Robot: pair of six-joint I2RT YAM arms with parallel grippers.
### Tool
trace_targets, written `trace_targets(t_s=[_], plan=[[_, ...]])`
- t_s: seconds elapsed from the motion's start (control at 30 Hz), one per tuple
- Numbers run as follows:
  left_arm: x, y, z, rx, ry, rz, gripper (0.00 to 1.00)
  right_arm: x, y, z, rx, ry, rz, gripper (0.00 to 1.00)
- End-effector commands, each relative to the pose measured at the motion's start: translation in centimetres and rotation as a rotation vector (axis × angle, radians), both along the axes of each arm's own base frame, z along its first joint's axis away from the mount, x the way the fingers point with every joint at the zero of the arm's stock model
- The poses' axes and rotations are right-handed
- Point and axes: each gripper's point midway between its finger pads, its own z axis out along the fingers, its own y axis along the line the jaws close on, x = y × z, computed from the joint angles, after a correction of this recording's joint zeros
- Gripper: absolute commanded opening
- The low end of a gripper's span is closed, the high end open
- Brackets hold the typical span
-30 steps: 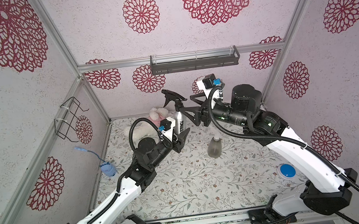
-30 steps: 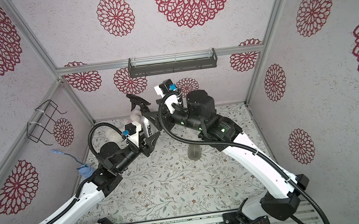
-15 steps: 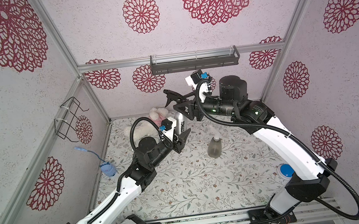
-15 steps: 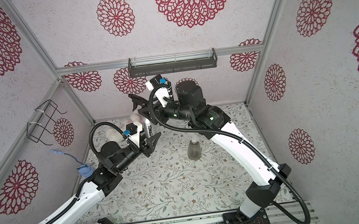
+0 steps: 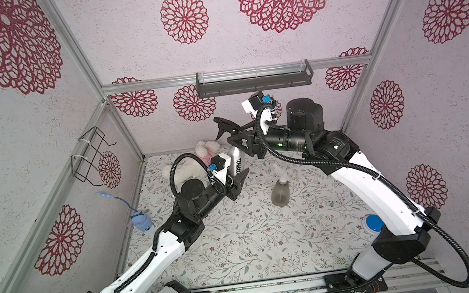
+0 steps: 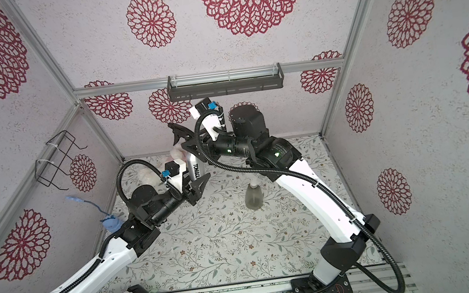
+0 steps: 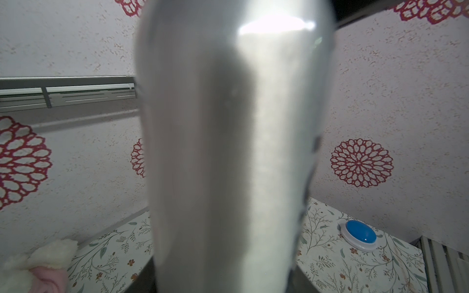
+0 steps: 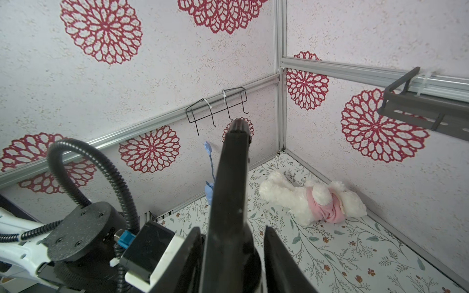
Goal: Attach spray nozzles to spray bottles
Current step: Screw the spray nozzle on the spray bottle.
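Observation:
My left gripper (image 5: 235,175) is shut on the lower part of the silver spray bottle (image 5: 237,163), holding it upright above the floor in both top views (image 6: 195,167). That bottle (image 7: 228,152) fills the left wrist view and hides the fingers. The black spray nozzle (image 5: 224,125) sits on its neck, spout toward the back left. My right gripper (image 5: 240,143) reaches in from the right with both fingers part open around the nozzle's (image 8: 231,190) collar. The smoky plastic spray bottle (image 5: 279,193) stands alone mid-floor with a whitish nozzle (image 5: 279,170) on top.
A white and pink plush toy (image 5: 190,168) lies at the back left. A small blue object (image 5: 140,222) rests by the left wall below a wire rack (image 5: 91,155). A blue button (image 5: 373,223) sits near the right wall. A dark shelf (image 5: 254,79) hangs on the back wall.
My right gripper moved left up to the black nozzle and its jaws narrowed around the collar. The left arm and the silver bottle stayed still.

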Motion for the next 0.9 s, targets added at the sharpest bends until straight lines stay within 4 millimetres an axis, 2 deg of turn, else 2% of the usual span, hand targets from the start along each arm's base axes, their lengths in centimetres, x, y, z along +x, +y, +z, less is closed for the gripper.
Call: trace_targets(t_s=[0.0,0.07,0.13,0.27,0.53,0.77,0.87], plan=[[0.0,0.3,1.8,-0.011,-0.051,0.008,0.06,-0.8,-1.4,2.4,0.044,-0.054,-0.015,0.42],[0.0,0.3,1.9,-0.013,-0.054,0.008,0.06,-1.0,-1.4,2.6,0.042,-0.061,-0.011,0.41],[0.0,0.3,1.8,-0.012,-0.051,0.01,0.06,-1.1,-1.5,2.8,0.049,-0.062,-0.008,0.34],[0.1,0.3,1.8,-0.014,-0.05,0.011,0.06,-1.7,-1.5,3.0,0.075,-0.072,0.011,0.3],[0.1,0.2,2.1,-0.03,-0.052,0.01,0.06,-2.8,-2.6,2.2,0.17,-0.182,-0.002,0.28],[0.1,-0.1,1.8,-0.03,-0.046,-0.011,0.06,-2.7,-3.8,2.7,0.249,-0.253,-0.061,0.28],[0.0,0.0,2.1,-0.041,-0.055,-0.01,0.06,-2.3,-3.8,1.9,0.252,-0.26,-0.093,0.27]])
